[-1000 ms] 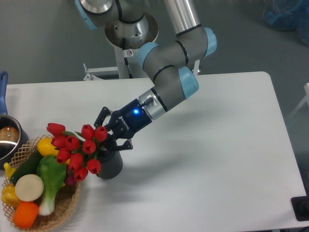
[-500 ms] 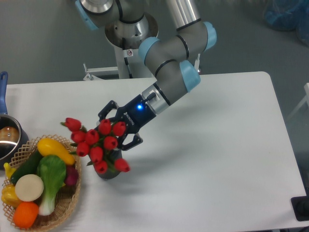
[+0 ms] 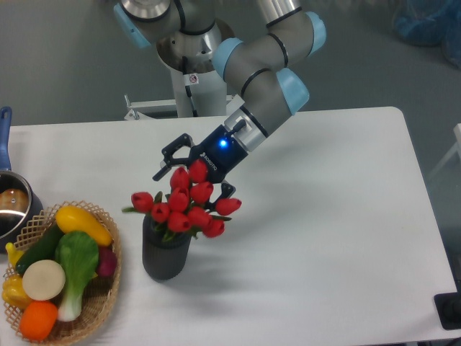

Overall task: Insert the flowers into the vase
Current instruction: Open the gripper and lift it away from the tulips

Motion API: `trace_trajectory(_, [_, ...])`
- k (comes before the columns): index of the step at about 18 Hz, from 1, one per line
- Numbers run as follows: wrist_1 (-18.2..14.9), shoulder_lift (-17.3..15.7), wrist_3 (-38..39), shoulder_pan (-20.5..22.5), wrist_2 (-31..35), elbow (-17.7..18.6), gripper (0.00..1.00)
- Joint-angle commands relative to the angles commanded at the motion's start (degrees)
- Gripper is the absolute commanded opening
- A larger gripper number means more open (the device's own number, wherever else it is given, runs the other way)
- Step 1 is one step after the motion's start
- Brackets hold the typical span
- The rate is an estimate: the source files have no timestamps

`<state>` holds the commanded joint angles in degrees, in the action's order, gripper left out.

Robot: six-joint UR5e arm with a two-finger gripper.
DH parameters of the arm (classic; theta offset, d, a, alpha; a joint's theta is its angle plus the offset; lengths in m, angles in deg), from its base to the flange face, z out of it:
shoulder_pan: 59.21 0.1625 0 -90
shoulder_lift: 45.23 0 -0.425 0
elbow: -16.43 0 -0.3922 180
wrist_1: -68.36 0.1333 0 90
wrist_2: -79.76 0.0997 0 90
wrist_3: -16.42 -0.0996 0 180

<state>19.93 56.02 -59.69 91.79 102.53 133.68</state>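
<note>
Camera: flowers (image 3: 186,205) just below pincer (image 3: 193,173)

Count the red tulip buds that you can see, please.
10 tulip buds show, clustered above the vase below the gripper: one far left, one far right, eight between. Others may be hidden.

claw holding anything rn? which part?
No, nothing. The claw sits right behind the red tulip bunch, whose stems are in the dark grey ribbed vase; the claw is open.
</note>
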Motion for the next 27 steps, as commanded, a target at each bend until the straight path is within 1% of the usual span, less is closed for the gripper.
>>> trace_trajectory(11, [0.0, -0.7, -0.6, -0.2, 0.1, 0.1, 1.0])
trace_trajectory(14, [0.0, -1.0, -0.7, 0.1, 1.6, -0.3, 1.0])
trace_trajectory(15, [0.0, -1.7, -0.7, 0.3, 3.3, -0.6, 1.0])
trace_trajectory(16, [0.1, -3.5, -0.7, 0.4, 8.1, -1.1, 1.0])
trace_trajectory(18, [0.2, -5.8, -0.7, 0.6, 16.2, -2.1, 1.0])
trace_trajectory(19, [0.2, -6.1, -0.6, 0.6, 19.6, -2.9, 1.0])
trace_trajectory(22, [0.2, -6.2, -0.6, 0.9, 25.9, -5.0, 1.0])
trace_trajectory(25, [0.2, -6.0, -0.7, 2.3, 32.9, -8.0, 1.0])
trace_trajectory(27, [0.2, -5.8, -0.6, 3.2, 38.8, -10.0, 1.0])
